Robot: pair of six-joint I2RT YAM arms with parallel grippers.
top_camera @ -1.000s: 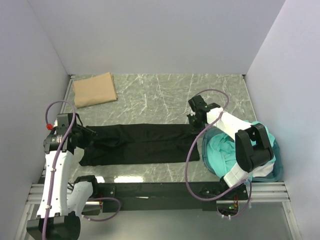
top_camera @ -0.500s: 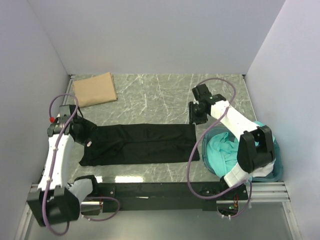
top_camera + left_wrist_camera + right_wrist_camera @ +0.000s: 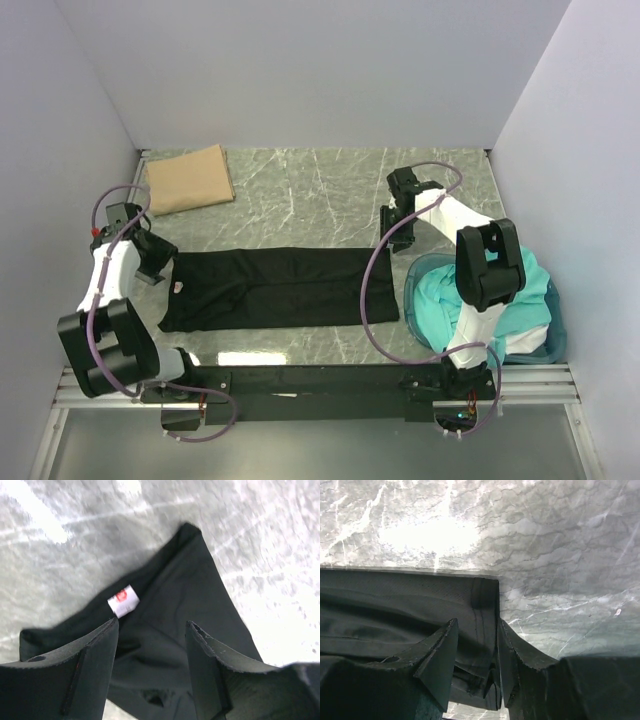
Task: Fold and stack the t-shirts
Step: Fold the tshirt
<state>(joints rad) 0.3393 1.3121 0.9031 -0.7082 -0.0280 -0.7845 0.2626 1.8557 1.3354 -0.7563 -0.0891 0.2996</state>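
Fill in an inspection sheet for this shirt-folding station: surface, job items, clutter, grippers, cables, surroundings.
Surface: marbled grey-green table; no spills seen.
Job's things: black t-shirt folded lengthwise into a long strip mid-table; tan t-shirt folded at the far left corner; teal t-shirts heaped in the blue tub.
Clutter: nothing seen.
Grippers: left gripper, jaws open above the black t-shirt's labelled end; right gripper, jaws open over its opposite far corner.
Cables: right purple cable crosses the black t-shirt's end in the top view; left purple cable loops clear of it.
Surroundings: plain pale walls on three sides.
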